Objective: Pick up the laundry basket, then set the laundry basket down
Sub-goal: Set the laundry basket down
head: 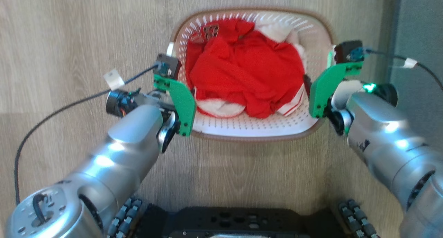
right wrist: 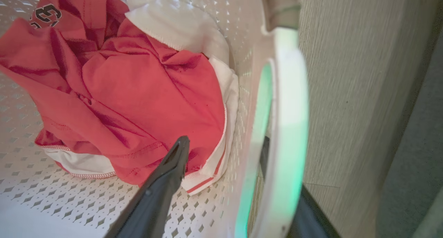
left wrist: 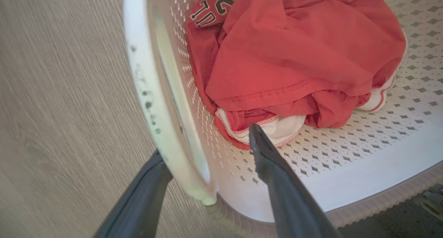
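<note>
— Starting with the floor point(head: 69, 40): carrying the laundry basket point(head: 249, 129) flat between both arms, and cradling red and white clothes point(head: 242, 71) inside.

— Holding it anywhere?

— Not clamping, judging by the gaps. Spreading the left pincer point(left wrist: 207, 141) wide astride the left handle point(left wrist: 148, 92), one finger inside the wall, one outside. Mirroring that with the right pincer point(right wrist: 224, 141) astride the right handle point(right wrist: 290, 127).

— Why opposite sides?

— Probably balancing the load, keeping it level.

One laundry basket point(head: 249, 128), two pincers point(left wrist: 207, 141) point(right wrist: 224, 141), two arms point(head: 114, 155) point(head: 384, 137)
</note>
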Robot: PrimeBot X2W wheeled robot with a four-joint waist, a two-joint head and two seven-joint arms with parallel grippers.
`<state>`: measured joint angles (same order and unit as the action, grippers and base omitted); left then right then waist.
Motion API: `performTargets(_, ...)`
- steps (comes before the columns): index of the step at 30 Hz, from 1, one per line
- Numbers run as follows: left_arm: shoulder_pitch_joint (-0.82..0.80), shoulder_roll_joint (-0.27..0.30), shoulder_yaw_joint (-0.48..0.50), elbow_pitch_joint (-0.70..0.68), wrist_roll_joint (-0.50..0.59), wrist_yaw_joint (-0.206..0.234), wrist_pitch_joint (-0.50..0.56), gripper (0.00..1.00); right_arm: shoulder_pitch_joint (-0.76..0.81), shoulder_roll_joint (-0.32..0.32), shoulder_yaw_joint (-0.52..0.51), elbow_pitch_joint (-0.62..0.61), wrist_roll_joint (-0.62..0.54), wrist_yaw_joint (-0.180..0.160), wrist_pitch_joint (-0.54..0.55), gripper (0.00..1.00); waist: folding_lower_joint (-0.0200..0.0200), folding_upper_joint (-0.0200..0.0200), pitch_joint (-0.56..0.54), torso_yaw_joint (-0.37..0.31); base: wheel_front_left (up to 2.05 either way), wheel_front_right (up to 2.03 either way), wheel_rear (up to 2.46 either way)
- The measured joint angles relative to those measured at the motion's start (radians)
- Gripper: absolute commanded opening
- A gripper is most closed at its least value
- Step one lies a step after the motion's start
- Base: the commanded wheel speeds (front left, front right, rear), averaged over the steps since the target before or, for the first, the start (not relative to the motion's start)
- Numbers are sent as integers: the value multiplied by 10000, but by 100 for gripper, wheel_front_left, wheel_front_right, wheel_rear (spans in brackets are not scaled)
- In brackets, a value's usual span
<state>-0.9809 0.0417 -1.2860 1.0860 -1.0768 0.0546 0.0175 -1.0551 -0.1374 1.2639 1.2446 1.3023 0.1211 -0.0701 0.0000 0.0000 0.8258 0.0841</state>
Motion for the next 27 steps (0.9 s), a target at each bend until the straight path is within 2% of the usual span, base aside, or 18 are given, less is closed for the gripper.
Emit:
performTargets(11,1037,-4,0,568,-94,161,-6,100,1040,334,-82,173,303,25,794,100,-1,1,-1757,-164,0,0,0)
performTargets(20,1545,-23,-4,920,-221,-17,-31,100,1558,418,-96,213,366,25,951,100,-1,1,-3056,-251,0,0,0)
performTargets(27,2397,-23,-10,1078,-280,-119,-677,100,2380,447,-301,36,736,25,823,100,-1,1,-4409,-274,0,0,0)
